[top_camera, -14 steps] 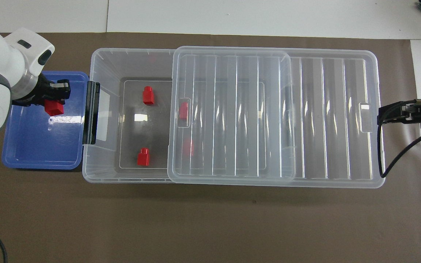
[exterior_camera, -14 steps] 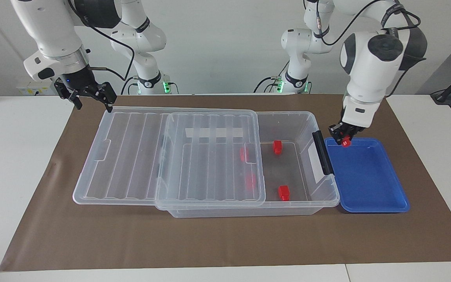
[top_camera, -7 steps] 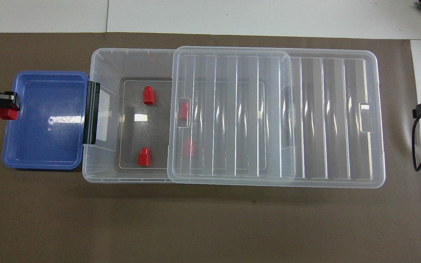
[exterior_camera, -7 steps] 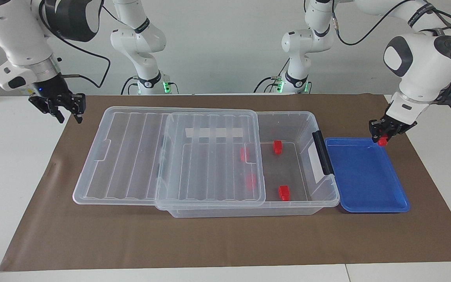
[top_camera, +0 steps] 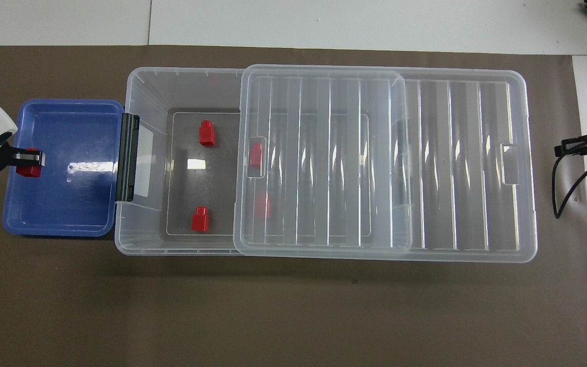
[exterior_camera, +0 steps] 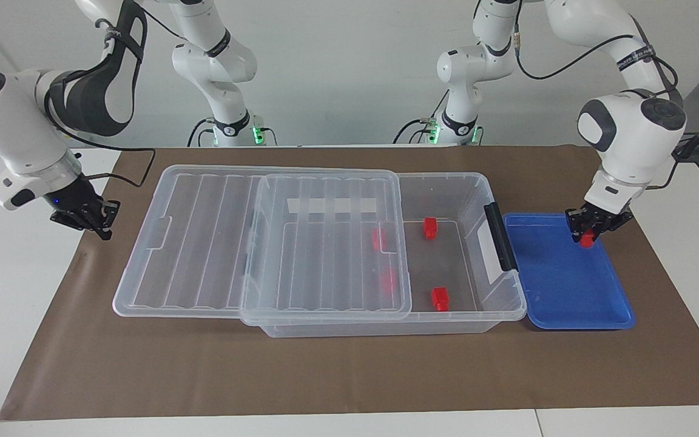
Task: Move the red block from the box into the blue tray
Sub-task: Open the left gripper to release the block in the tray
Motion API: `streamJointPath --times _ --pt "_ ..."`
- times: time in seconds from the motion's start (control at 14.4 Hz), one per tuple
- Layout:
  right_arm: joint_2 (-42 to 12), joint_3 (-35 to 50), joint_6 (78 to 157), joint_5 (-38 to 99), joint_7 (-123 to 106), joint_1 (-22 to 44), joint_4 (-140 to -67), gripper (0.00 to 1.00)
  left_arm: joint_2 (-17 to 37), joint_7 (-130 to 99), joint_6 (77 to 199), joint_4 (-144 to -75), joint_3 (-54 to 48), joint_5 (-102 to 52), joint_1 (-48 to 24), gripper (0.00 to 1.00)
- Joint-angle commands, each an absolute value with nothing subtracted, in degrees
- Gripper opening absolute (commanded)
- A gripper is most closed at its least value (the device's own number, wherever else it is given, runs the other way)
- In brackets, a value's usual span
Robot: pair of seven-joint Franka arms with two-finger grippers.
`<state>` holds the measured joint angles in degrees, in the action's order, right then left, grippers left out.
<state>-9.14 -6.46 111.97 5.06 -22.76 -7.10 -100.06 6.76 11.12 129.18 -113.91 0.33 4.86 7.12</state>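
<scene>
Since a moment ago the left gripper [exterior_camera: 590, 230] has come down from the blue tray's [exterior_camera: 562, 285] upper right corner to just inside its rim, and the right gripper [exterior_camera: 85, 216] has dropped lower beside the lid's end at the frame's left. The clear box [exterior_camera: 446, 315] fills mid-frame, its ribbed lid [exterior_camera: 204, 243] slid off toward the frame's left and overhanging. Four red blocks lie in the box: two [top_camera: 207, 133] in the open part, two [top_camera: 256, 154] blurred under the lid. The tray touches the box's black handle [exterior_camera: 500, 237]. The left jaws grip the red block [exterior_camera: 586, 241], which hangs below the fingers; its long axis is unclear. I cannot tell how the right jaws stand.
</scene>
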Motion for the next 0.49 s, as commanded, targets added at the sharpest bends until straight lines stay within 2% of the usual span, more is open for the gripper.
streamJointPath --times 0.0,0.42 --pt "-8.8 -6.2 113.3 8.0 -26.0 -6.8 -101.3 0.0 7.3 12.5 136.9 -119.2 -0.1 3.9 8.7 0.0" --pt "-10.1 -5.9 117.6 10.2 -25.9 -4.6 -103.4 0.0 13.6 11.0 144.2 -119.8 -0.1 3.9 8.0 0.0"
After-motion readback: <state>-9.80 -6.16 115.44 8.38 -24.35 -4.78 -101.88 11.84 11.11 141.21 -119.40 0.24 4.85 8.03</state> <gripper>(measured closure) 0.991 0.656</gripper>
